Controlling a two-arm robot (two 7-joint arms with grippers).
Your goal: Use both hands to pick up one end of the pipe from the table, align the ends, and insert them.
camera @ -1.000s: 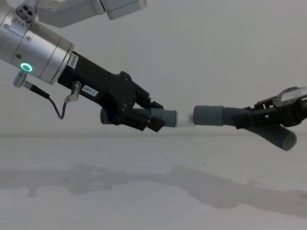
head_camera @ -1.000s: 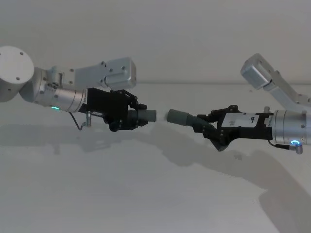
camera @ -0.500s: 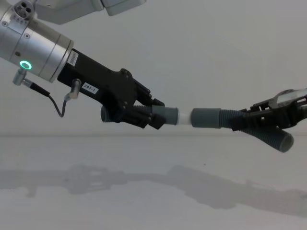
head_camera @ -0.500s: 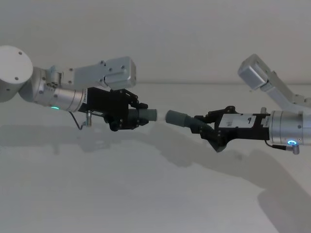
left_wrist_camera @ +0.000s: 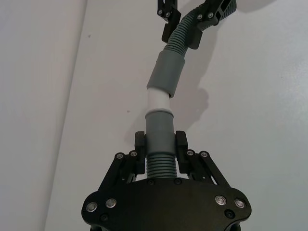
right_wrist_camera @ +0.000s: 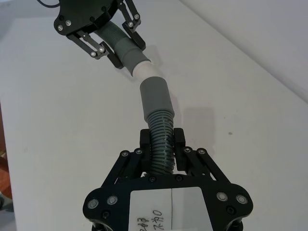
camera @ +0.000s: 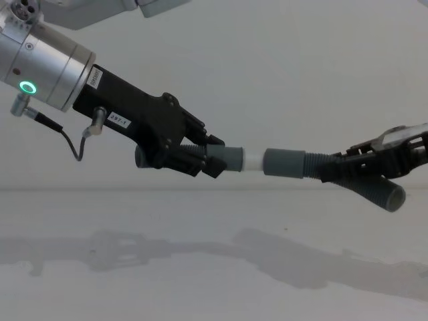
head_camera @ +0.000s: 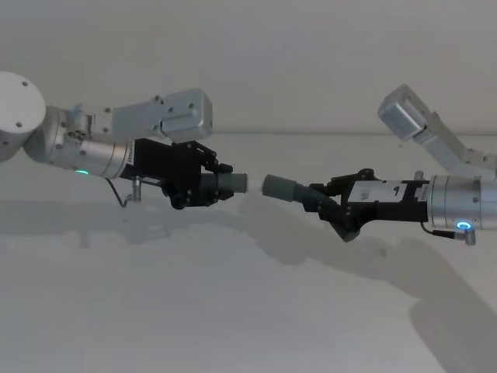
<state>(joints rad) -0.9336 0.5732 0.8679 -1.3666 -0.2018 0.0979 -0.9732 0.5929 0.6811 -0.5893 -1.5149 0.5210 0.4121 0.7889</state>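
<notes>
Hovering above the white table (head_camera: 233, 311), left gripper (camera: 200, 157) and right gripper (camera: 348, 170) each clench a grey pipe piece; whitish tip (camera: 253, 160) meets the opposite cuff (camera: 284, 162). Pushing straight, axes level, should seat it.

A plain pale wall (head_camera: 295, 62) stands at the back, bare and evenly lit. On the side far from that wall, a thin reddish-brown sliver (right_wrist_camera: 2, 163) shows, too little to tell what it is.
</notes>
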